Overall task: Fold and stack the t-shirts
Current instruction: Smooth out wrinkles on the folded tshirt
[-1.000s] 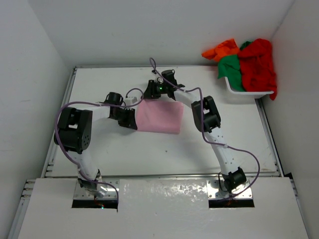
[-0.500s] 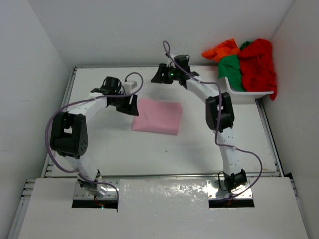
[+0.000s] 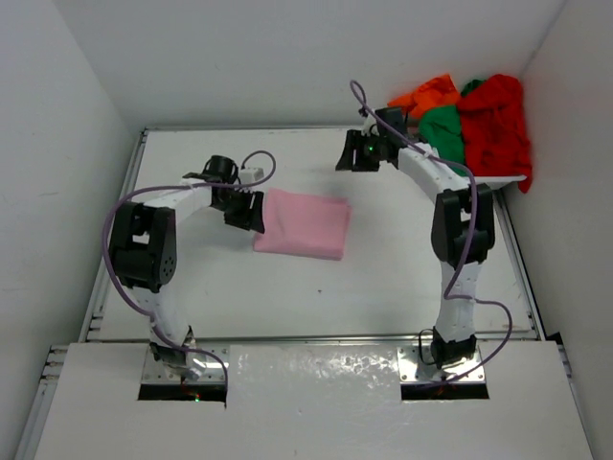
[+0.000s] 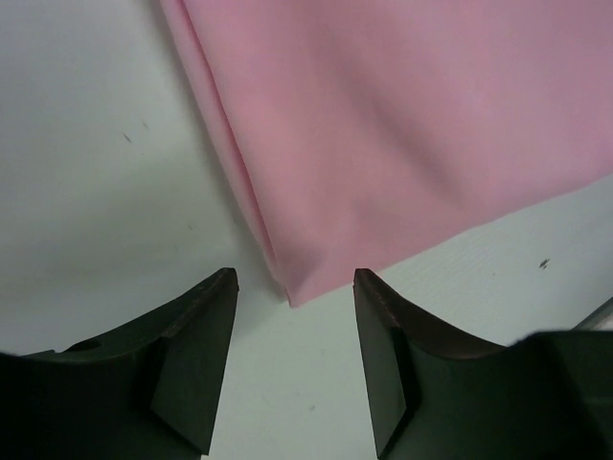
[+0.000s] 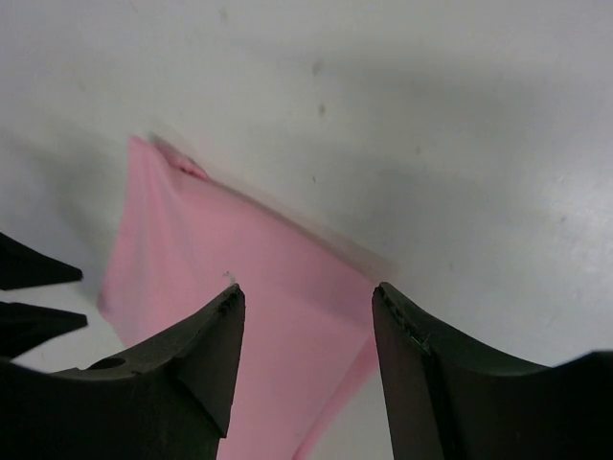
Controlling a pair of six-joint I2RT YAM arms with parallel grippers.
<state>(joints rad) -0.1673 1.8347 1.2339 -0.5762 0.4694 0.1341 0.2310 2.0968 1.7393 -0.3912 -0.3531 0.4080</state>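
Note:
A light pink t-shirt [image 3: 305, 222] lies folded into a flat rectangle in the middle of the table. My left gripper [image 3: 251, 213] is open at its left edge. In the left wrist view the shirt's [image 4: 402, 125] corner sits just ahead of the gap between the fingers [image 4: 295, 280], untouched. My right gripper [image 3: 347, 158] hovers open above the table behind the shirt's far right corner, and in its own view [image 5: 306, 292] the pink cloth [image 5: 268, 287] lies well below. The red t-shirt [image 3: 496, 120], green t-shirt [image 3: 442, 129] and orange t-shirt [image 3: 426, 94] are heaped at the back right.
A white basket [image 3: 479, 180] at the back right holds the heaped shirts, with the red one hanging over its right side. White walls close in the table on the left, back and right. Purple cables loop off both arms.
Both grippers have opened and let go of the pink shirt. The right arm has swung back and right toward the basket. The left gripper has drawn back to the shirt's left edge.

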